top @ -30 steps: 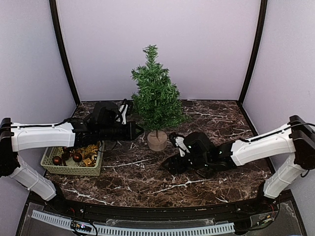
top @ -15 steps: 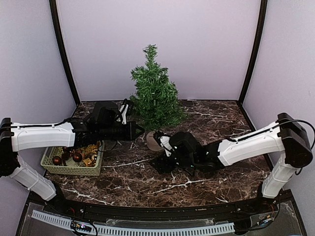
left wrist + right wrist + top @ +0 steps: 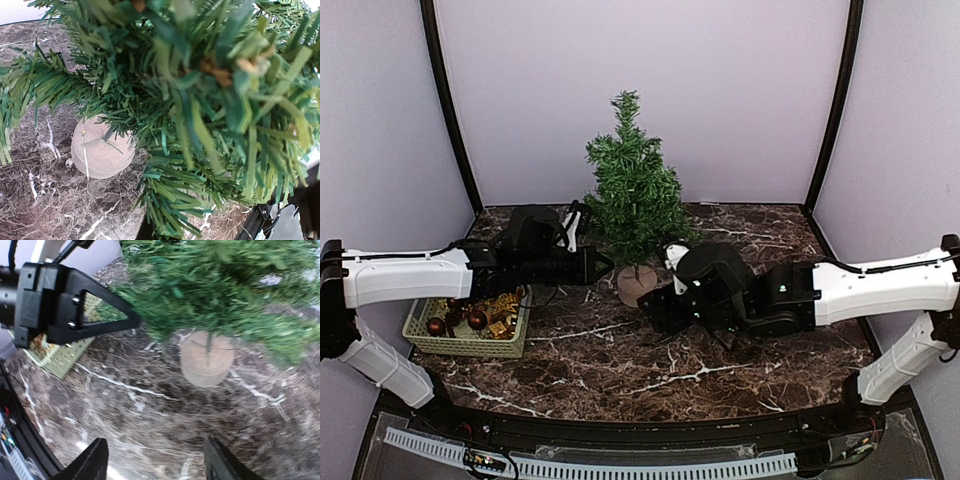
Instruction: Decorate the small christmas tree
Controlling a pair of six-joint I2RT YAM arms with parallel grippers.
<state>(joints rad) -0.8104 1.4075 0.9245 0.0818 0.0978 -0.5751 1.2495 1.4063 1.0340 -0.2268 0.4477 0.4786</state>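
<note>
Since a second ago the right arm (image 3: 880, 285) has swung in toward the tree and risen, so its forearm now lies almost level above the desk (image 3: 620, 375). Its black wrist sits just right of the stump base (image 3: 638, 285). The left arm (image 3: 410, 275) has not shifted.

The small christmas tree (image 3: 635, 200) stands upright on its round pale base at the middle of the marble desk, toward the back wall. It is between the two arms and much taller than either.

The right jaws stand wide apart, with the desk showing between the two fingers (image 3: 92, 460). They point toward the base (image 3: 207, 362) from the near right and stay short of it. That view is blurred.

The left jaws are closed to a point, and their tip reaches the lowest branches on the tree's left side. The right wrist view shows this as a black wedge pointing at the greenery. Whether anything is pinched at the tip cannot be told. In the left wrist view, needles fill the frame and the base (image 3: 102, 152) shows below them. A few small tan-brown bits (image 3: 215, 70) sit among the needles.

A pale green basket (image 3: 465, 350) sits at the desk's near left under the left arm. It holds brown baubles (image 3: 477, 319) and gold pieces.
</note>
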